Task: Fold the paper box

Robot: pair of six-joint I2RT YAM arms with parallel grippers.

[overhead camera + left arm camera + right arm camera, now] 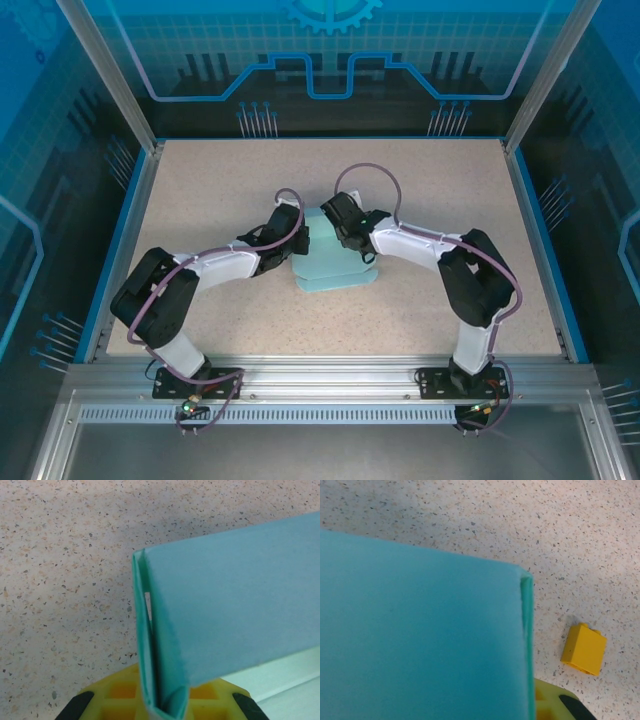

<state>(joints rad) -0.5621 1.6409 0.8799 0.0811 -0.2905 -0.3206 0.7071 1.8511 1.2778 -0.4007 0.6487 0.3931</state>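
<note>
The paper box [335,272] sits in the middle of the table [200,190], between the two arms, and it looks only partly formed: a flat pale blue base with at least one side wall turned up. The left gripper [162,707] is closed on that box. In its wrist camera, a doubled-over wall stands pinched between the yellow fingers, and the fold gapes a little further up the edge.

The right gripper [362,250] is at the opposite side of the box. Its own camera shows one finger just beside a raised wall, while the card hides the other, so I cannot tell whether it has closed on anything.

From where I stand, the main worry is the thin card. If the two arms pull apart or twist against each other, the wall could crease in the wrong place or tear along the rough cut edge. The gap in the left fold suggests the layers are not pressed flat, so if the left gripper lets go too early the wall may spring back open.

A small yellow block [583,649] lies on the table near the right-hand wall, not touching it. If the box slides that way, it could catch on the block and skew. A sideways nudge from the right gripper could also drag the whole box out of the left's pinch.
</note>
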